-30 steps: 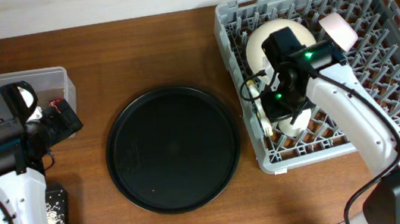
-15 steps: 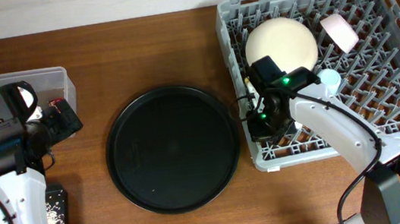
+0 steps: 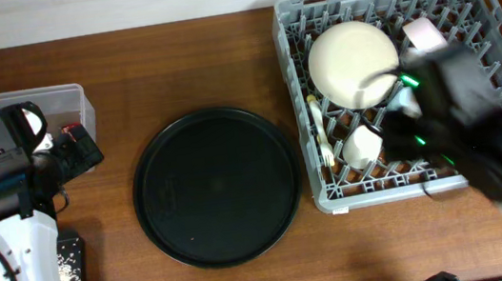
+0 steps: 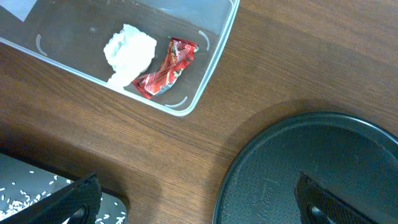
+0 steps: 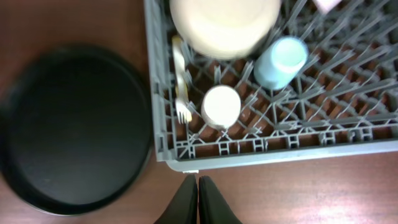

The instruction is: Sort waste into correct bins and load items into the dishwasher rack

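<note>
On the rack (image 5: 261,158), by the wall nearest the round tray (image 5: 74,124): fork (image 5: 180,74) lying flat, long axis along that wall, tines toward the near rim.
Right pincer (image 5: 198,199) sits closed and empty just outside that rim; left pincer (image 4: 199,202) gapes wide, empty, over the desk (image 4: 155,143). Risk, I'd say: a clipped rim jolts the rack and the fork slips through the grid.

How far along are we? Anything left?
Looks essentially done. The paper wad and red wrapper lie in the clear tub; rice grains sit on the shallow black tray. Cream bowl, pink bowl, white cup, blue cup and fork are in the rack. Nothing in hand: left gripper open, right gripper shut. I see nothing left.
</note>
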`<state>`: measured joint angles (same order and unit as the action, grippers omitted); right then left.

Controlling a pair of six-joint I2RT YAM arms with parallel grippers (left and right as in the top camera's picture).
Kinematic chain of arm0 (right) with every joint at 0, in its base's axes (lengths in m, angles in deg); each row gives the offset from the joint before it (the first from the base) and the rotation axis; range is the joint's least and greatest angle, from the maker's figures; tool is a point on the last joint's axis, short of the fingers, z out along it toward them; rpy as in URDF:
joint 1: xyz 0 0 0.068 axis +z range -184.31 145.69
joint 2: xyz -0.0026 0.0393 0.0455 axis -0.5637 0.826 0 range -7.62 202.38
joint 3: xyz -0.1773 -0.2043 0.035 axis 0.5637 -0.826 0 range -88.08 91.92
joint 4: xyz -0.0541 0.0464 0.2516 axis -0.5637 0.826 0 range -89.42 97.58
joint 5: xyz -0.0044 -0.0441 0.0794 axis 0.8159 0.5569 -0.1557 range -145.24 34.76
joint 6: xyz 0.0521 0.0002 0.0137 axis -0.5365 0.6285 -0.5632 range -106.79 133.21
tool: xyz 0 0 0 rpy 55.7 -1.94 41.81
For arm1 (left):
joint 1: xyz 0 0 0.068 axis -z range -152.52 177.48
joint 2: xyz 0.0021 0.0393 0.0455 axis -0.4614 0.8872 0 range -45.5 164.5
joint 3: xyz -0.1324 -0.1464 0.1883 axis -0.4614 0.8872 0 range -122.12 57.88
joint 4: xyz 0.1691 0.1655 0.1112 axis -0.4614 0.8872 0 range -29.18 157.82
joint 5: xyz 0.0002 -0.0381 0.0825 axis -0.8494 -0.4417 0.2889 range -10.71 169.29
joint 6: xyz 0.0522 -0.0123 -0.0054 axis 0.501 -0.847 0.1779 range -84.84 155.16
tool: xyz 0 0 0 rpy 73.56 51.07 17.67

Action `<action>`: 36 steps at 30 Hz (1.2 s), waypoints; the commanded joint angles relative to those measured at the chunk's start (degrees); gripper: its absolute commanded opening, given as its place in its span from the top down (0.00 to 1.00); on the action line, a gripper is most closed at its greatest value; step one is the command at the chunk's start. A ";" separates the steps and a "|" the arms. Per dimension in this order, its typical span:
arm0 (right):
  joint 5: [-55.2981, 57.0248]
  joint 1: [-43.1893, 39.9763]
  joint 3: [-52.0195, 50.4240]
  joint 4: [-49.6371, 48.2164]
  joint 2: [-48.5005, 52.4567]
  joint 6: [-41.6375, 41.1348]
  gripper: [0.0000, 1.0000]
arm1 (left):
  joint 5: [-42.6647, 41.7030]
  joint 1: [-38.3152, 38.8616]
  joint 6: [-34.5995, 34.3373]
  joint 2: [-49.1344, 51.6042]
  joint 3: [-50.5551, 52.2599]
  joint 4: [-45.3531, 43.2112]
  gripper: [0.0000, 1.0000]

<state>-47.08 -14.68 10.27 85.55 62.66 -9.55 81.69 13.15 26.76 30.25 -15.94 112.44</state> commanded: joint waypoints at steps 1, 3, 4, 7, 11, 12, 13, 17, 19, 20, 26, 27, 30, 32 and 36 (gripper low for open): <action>2.05 -2.34 0.66 2.01 -7.78 -1.73 0.88 | 0.02 -0.09 0.28 -0.46 -0.48 0.11 0.01; 6.32 -8.13 0.52 2.45 -9.07 -1.42 0.88 | 0.02 -0.09 0.31 -0.46 -0.48 0.11 0.01; 7.26 -10.51 0.00 2.29 -8.66 -0.90 0.88 | 0.02 -0.09 0.28 -0.46 -0.48 0.11 0.01; 3.32 -14.88 -1.07 1.01 -3.91 8.04 0.55 | 0.02 -0.09 0.28 -0.44 -0.48 0.11 0.01; -4.92 -14.84 -1.07 2.45 5.16 16.79 0.07 | 0.02 -0.09 0.28 -0.44 -0.48 0.11 0.01; -4.90 -14.84 -1.07 3.15 6.45 16.79 0.02 | 0.02 -0.09 0.28 -0.46 -0.48 0.11 0.01; -4.94 -14.84 -1.07 3.10 8.68 16.79 0.02 | 0.02 -0.09 0.28 -0.46 -0.48 0.11 0.01; -4.94 -14.84 -1.07 3.08 15.47 16.79 0.02 | 0.02 -0.09 0.28 -0.46 -0.48 0.11 0.01; -4.94 -14.84 -1.07 3.08 18.95 16.79 0.02 | 0.00 -0.09 0.28 -0.46 -0.48 0.11 0.01; -3.76 -14.84 -1.07 3.08 20.94 16.79 0.02 | 0.02 -0.09 0.28 -0.46 -0.48 0.11 0.01; -1.92 -14.80 -1.07 2.64 7.48 16.79 0.02 | 0.02 -0.09 0.28 -0.46 -0.48 0.11 0.01; -1.16 -14.80 -1.07 2.45 4.33 16.81 0.02 | 0.02 -0.09 0.28 -0.46 -0.48 0.11 0.01; -0.74 -14.80 -6.64 -14.10 -11.43 16.76 0.02 | 0.02 -0.09 0.28 -0.46 -0.48 0.11 0.01; -3.28 -14.80 -23.34 -31.17 -22.34 16.79 0.02 | 0.02 -0.09 0.28 -0.46 -0.48 0.11 0.01; -4.96 -16.33 -64.15 -66.03 -48.83 17.38 0.02 | 0.02 -0.09 0.28 -0.46 -0.48 0.11 0.01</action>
<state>-51.05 -29.41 -41.69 25.47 22.18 7.39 81.66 13.15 26.76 30.25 -16.07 112.44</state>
